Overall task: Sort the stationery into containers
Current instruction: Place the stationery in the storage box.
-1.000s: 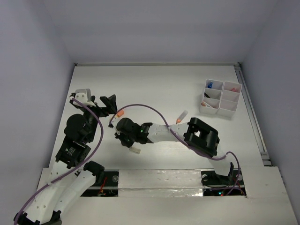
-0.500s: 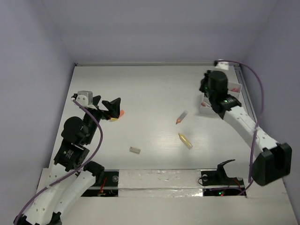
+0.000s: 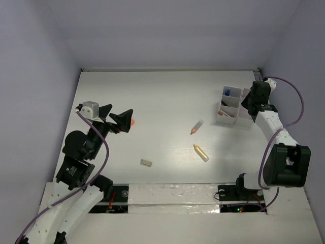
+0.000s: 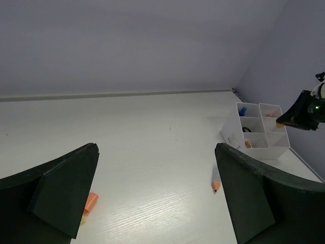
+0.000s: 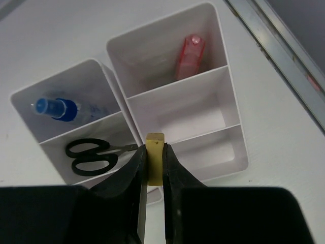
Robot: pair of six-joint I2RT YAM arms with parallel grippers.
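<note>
Here the organizer tray (image 3: pixel 227 119) sits near the table's far right corner, just beside the metal rail (image 5: pixel 284 56) that runs along the right edge, with the side wall close behind, so room there is tight. The broad tabletop (image 3: pixel 162 96) stretches away to the left, carrying a pencil (image 3: pixel 197 127), a yellow marker (image 3: pixel 201 153) and a grey eraser (image 3: pixel 146 162). The right gripper (image 5: pixel 155 155) hovers over the tray, clenched on a yellow eraser (image 5: pixel 155 138). The eraser hangs above the seam between the two boxes, near the scissors (image 5: pixel 91 155); which compartment lies beneath it I cannot tell. The left gripper (image 3: pixel 116 118) is spread wide and holds nothing, with an orange marker (image 3: pixel 132 122) just beside one finger.
</note>
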